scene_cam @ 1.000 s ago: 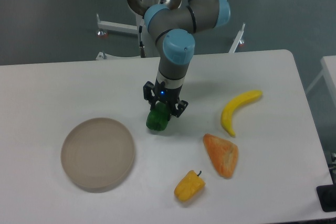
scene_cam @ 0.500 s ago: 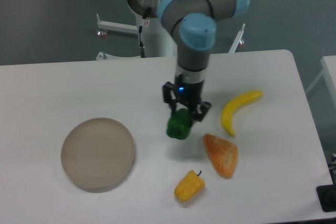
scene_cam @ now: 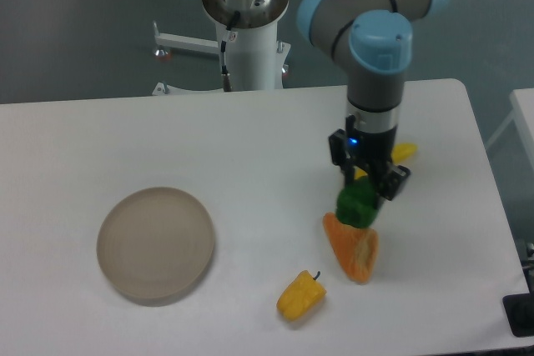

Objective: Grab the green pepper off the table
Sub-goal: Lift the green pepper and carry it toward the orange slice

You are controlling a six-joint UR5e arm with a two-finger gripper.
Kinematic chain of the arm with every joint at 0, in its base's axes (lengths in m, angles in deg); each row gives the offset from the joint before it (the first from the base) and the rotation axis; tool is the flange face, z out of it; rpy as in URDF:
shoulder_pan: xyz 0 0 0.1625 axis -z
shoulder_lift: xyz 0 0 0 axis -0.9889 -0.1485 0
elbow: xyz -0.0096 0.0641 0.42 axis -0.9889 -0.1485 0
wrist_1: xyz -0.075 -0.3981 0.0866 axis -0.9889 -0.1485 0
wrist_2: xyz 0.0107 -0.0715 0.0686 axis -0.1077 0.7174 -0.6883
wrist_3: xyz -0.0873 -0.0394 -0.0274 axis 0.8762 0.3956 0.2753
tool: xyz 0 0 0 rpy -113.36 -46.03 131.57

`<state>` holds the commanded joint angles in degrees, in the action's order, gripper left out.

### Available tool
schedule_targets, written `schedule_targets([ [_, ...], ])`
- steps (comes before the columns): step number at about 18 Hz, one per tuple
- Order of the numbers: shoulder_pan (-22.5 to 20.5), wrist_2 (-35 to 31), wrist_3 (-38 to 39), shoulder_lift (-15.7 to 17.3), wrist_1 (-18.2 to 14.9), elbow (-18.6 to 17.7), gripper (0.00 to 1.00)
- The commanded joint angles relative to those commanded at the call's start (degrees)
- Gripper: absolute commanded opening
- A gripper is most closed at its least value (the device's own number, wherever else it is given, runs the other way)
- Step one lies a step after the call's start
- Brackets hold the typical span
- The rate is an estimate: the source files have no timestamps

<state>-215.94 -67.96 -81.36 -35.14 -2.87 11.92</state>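
We note the large flat white table (scene_cam: 125, 135) with rounded corners filling most of the frame, grey floor behind it at the top. Above it, the grey-and-blue jointed robot arm (scene_cam: 380, 47) comes in from the upper centre and bends down right of centre, its wrist pointing straight at the tabletop.

At lower left of the frame lies the round beige plate (scene_cam: 155, 244), flat on the table and well apart from everything else.

Right of centre, low in the frame, we see the orange wedge-shaped piece (scene_cam: 355, 249), perhaps a slice of bread or fruit; we cannot tell which. Just behind the arm's wrist, at right of centre, the yellow banana (scene_cam: 403, 152) shows only in part, its tip sticking out to the right and a bit of its body visible between the fingers.

The black two-finger gripper (scene_cam: 365, 193) is clamped onto the small glossy dark-green bell pepper (scene_cam: 358, 205), one finger on either side of it. The pepper hangs in the gripper directly above the upper edge of the orange wedge, overlapping it in the picture; we cannot tell whether the two touch.

At lower centre sits the small yellow pepper with a dark stem (scene_cam: 301, 295), near the orange wedge, to its lower left.
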Motion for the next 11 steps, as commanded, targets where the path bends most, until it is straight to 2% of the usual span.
schedule_targets([
  [3,0.4,-0.1,0.3,-1.0,0.2,0.0,0.36],
  [11,0.4,-0.4,-0.1,-0.9,0.1,-0.3,0.36],
])
